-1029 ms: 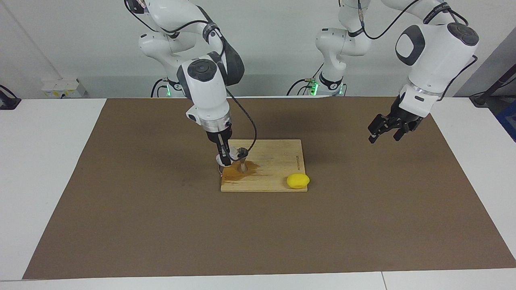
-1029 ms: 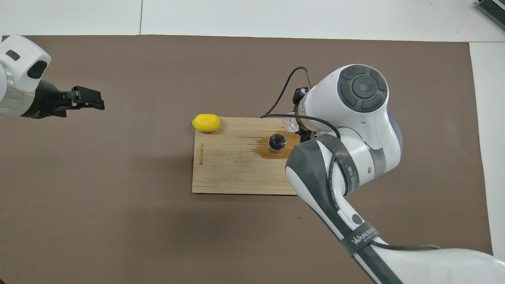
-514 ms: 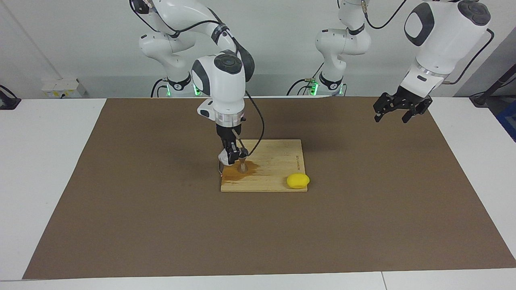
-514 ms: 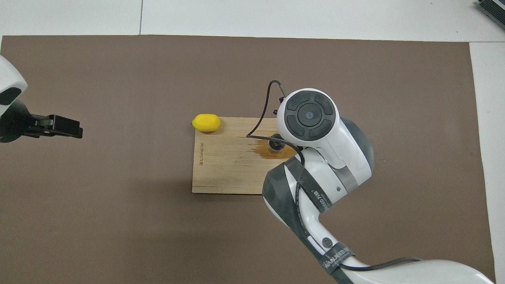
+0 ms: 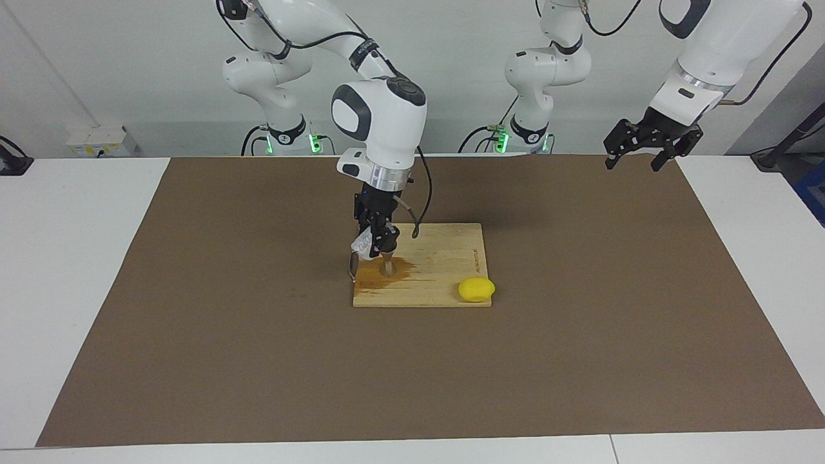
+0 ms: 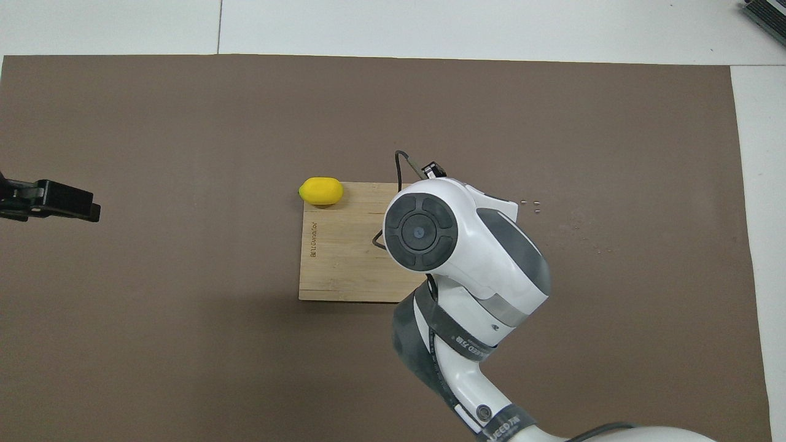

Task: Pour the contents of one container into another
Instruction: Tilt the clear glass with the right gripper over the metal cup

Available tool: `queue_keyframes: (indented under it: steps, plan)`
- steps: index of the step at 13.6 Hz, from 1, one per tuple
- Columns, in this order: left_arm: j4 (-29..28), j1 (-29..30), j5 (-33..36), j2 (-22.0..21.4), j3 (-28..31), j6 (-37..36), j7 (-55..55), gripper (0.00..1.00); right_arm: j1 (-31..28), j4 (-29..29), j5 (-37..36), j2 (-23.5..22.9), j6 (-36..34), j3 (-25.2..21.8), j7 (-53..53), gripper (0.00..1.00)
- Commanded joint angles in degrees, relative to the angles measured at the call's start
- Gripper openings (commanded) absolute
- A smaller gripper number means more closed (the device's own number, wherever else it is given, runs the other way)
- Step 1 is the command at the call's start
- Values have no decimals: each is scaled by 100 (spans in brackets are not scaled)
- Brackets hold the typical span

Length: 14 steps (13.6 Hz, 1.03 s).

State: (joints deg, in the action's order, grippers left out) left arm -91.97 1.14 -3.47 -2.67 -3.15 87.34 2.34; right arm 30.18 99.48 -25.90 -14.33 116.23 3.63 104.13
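The small silvery jigger stands upright on the wooden board, at the board's end toward the right arm. My right gripper slants down just above it, shut on the clear plastic cup. The cup is tilted beside the jigger's rim. A brown wet stain spreads on the board around the jigger's foot. In the overhead view the right arm's wrist hides the cup and the jigger. My left gripper is open and empty, high over the mat's left side.
A yellow lemon rests at the board's corner farthest from the robots, toward the left arm's end. A brown mat covers the table. A few tiny specks lie on the mat beside the board.
The right arm's wrist has swung over the jigger, turning the cup with it. The left gripper has risen and drawn back toward its base, staying open.
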Motion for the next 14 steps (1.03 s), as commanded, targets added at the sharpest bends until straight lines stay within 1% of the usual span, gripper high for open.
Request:
queue_keyframes:
  steps: [1,4,7,14]
  plan:
    - [232,-114,119,153,113,-305,38,100,84,519,-450,369,-13,-2,178,0]
    - [224,34,119,126,8,-314,38,100,190,608,-687,431,-13,-2,186,0]
    - [206,272,110,82,-265,-341,38,100,216,749,-943,510,-4,15,178,0]
    - [136,-140,189,65,-72,-323,21,100,313,731,-1189,510,66,6,186,0]
